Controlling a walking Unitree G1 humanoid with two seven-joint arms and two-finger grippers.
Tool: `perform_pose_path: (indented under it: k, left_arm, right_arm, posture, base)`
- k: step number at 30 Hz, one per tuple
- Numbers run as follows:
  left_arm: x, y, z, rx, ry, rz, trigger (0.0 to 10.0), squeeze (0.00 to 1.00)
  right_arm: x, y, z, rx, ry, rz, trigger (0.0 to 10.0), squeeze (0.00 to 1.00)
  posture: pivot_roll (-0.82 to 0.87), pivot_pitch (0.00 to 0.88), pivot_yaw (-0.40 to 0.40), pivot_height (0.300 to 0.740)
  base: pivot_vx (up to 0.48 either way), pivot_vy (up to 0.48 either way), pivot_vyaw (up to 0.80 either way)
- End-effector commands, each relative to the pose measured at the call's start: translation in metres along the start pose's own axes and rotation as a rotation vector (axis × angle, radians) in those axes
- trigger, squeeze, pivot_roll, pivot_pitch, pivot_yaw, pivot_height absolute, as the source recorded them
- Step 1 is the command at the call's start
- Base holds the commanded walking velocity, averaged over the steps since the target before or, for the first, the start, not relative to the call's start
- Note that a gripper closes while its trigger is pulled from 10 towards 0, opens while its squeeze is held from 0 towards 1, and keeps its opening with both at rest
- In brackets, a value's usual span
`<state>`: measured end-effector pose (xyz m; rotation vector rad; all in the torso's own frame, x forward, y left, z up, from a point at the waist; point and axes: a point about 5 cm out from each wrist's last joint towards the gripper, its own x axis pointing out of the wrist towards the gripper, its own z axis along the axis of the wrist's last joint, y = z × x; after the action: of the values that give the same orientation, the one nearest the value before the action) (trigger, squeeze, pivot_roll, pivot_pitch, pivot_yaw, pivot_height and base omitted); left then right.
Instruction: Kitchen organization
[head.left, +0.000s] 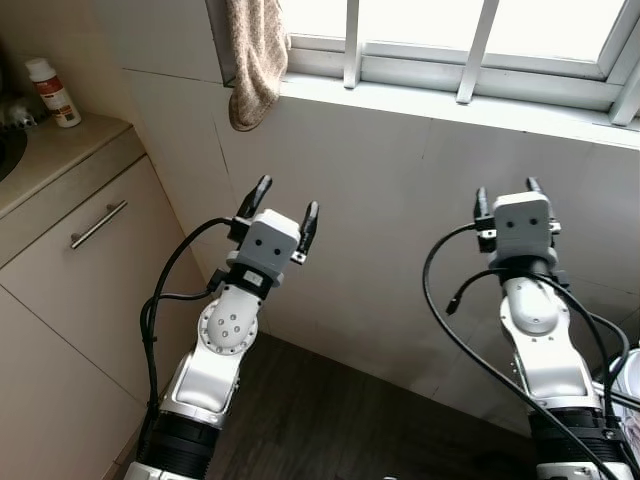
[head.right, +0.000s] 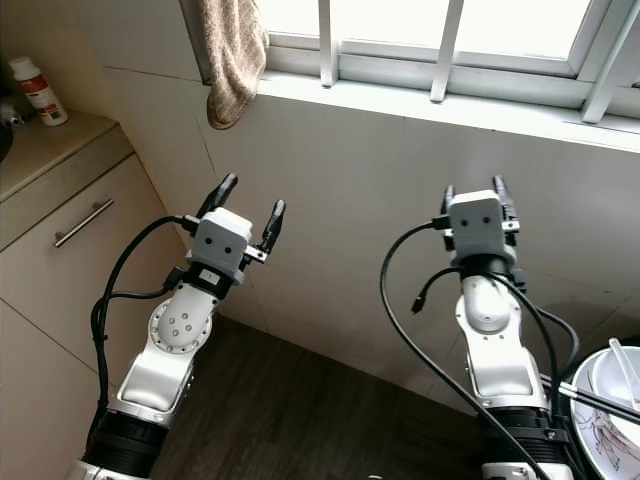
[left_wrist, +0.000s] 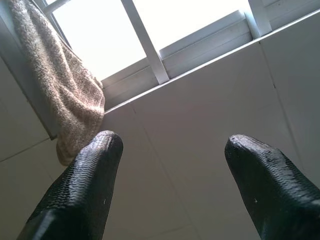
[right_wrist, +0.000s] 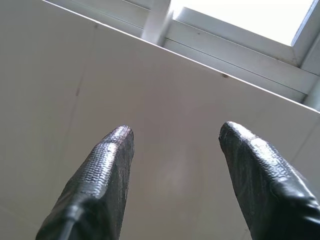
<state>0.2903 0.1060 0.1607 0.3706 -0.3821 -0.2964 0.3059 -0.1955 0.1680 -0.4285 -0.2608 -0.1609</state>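
Note:
Both arms are raised in front of a tiled wall below a window. My left gripper (head.left: 287, 204) is open and empty, its fingers pointing up towards a beige towel (head.left: 255, 55) that hangs at the window's left edge. In the left wrist view the towel (left_wrist: 60, 100) hangs beyond the left gripper (left_wrist: 172, 145). My right gripper (head.left: 507, 192) is open too, holding nothing, facing the bare wall under the sill. The right wrist view has the right gripper (right_wrist: 175, 135) before the tiles and window frame.
A kitchen cabinet with a bar handle (head.left: 98, 224) and a counter (head.left: 55, 155) stands at the left, with a white bottle (head.left: 52, 92) on it. A white bowl with a spoon (head.right: 615, 400) sits at the lower right. Dark wood floor (head.left: 330, 420) lies below.

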Motion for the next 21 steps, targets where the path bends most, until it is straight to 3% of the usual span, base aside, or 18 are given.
perform_pose_path:
  k: [1,4,7,11,21]
  left_arm:
    - [-0.001,0.001,-0.004,-0.004,0.021,-0.009,10.0,0.00]
    - [-0.003,0.003,-0.007,-0.014,0.034,0.001,10.0,0.00]
    - [-0.001,0.002,-0.007,-0.022,0.038,-0.004,10.0,0.00]
    - [-0.001,0.001,-0.007,-0.021,0.033,-0.010,10.0,0.00]
    - [-0.004,0.003,-0.007,-0.020,0.031,-0.004,10.0,0.00]
  right_arm:
    - [0.000,0.001,0.005,-0.016,-0.018,0.011,10.0,0.00]
    - [0.000,0.002,0.003,-0.033,-0.012,0.020,10.0,0.00]
    - [-0.001,0.006,-0.001,-0.049,0.009,0.046,10.0,0.00]
    - [-0.003,0.010,-0.007,-0.030,0.063,0.053,10.0,0.00]
    - [-0.006,0.012,-0.010,-0.030,0.083,0.063,10.0,0.00]
  posture:
    - [-0.14,0.000,0.019,0.740]
    - [-0.14,0.000,0.019,0.740]
    - [-0.14,0.000,0.016,0.740]
    - [-0.14,0.000,0.018,0.740]
    - [-0.13,0.000,0.022,0.740]
  base:
    - [0.000,0.000,0.00]
    - [0.000,0.000,0.00]
    - [0.000,0.409,0.00]
    - [0.000,0.480,-0.72]
    - [0.000,0.000,-0.80]
